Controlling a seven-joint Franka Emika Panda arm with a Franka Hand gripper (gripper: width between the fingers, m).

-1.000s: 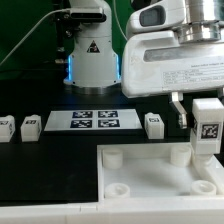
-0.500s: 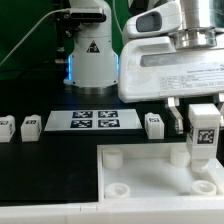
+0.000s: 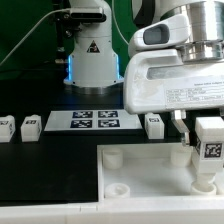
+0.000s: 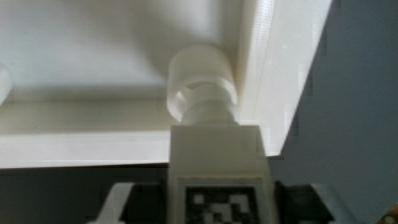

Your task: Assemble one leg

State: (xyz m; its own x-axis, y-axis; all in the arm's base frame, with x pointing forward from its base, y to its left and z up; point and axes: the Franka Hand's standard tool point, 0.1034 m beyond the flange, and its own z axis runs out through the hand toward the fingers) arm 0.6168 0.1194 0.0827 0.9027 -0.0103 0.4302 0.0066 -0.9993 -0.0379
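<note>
Since a second ago, the leg [image 3: 210,150] has been brought lower and a little toward the exterior view's right. It has been carried from above the tray-like tabletop [image 3: 150,172] down to that piece's near right corner, and the arm has shifted right with it.

The leg is held upright with its tag facing the camera. The gripper [image 3: 208,128] is closed on the leg's upper part, one finger on each side. In the wrist view the leg [image 4: 221,160] points straight at the round corner socket [image 4: 203,85], which sits tight against the tabletop's raised wall [image 4: 267,60]. Whether the leg's end already touches the socket cannot be told.

The step in hand is judged to be seating the leg in that socket. It would be done best if the leg were kept vertical and centred over the socket before any pressure is applied. The wall lies just beside the socket, so a sideways drift could catch the rim. The grip should be kept until the leg is seated.

One spare leg [image 3: 153,123] lies just right of the marker board [image 3: 95,121]. Another spare leg [image 3: 30,124] and a third spare leg [image 3: 5,126] lie to the board's left, well apart from the work.
</note>
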